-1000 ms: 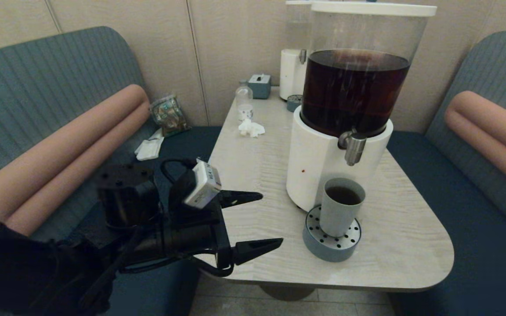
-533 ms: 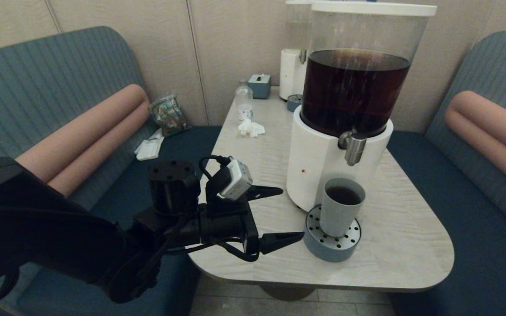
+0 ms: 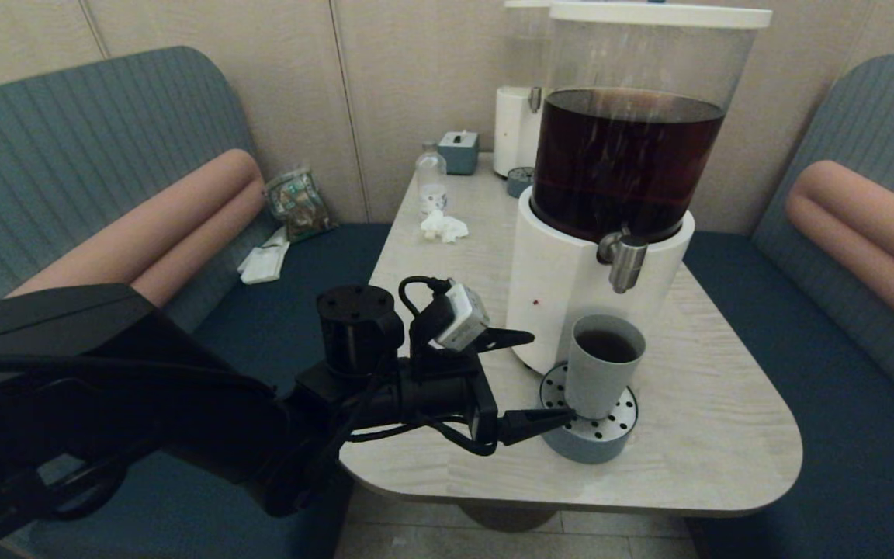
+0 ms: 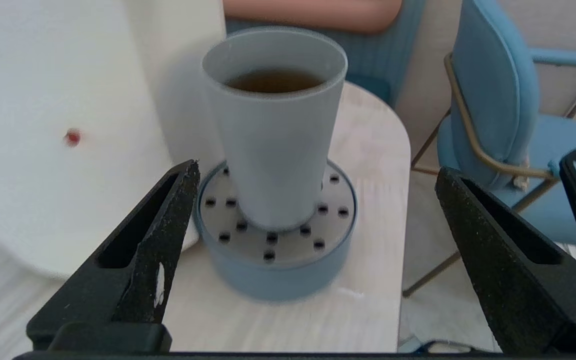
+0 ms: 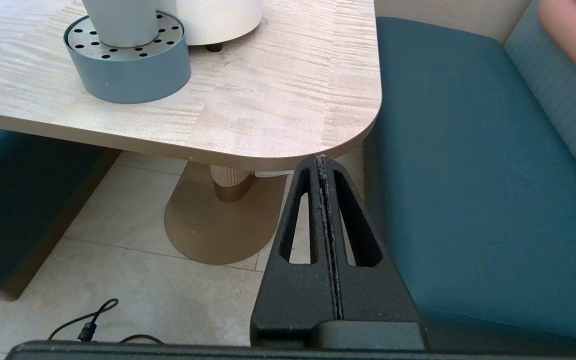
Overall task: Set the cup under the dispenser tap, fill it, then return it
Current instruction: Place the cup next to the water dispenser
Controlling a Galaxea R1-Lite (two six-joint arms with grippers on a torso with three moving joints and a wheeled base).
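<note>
The grey-green cup (image 3: 602, 365), with dark liquid in it, stands upright on a round blue-grey perforated tray (image 3: 590, 446). It is directly below the steel dispenser tap (image 3: 625, 260) of the big white-based dispenser (image 3: 563, 295). My left gripper (image 3: 552, 378) is open just left of the cup, level with its lower half. In the left wrist view the cup (image 4: 275, 135) stands ahead of the left gripper (image 4: 316, 171), beyond its fingertips and untouched. My right gripper (image 5: 322, 160) is shut and empty, low beside the table's front right corner.
A paler dispenser (image 3: 517, 132), a small bottle (image 3: 431, 178), a tissue box (image 3: 459, 151) and a crumpled tissue (image 3: 444, 227) sit at the table's back. Upholstered benches flank the table (image 3: 711, 435). A blue chair (image 4: 493, 100) stands beyond the near end.
My left arm has swung right and forward across the table edge toward the cup, its jaws spreading a little wider. The cup and tray have not moved.
</note>
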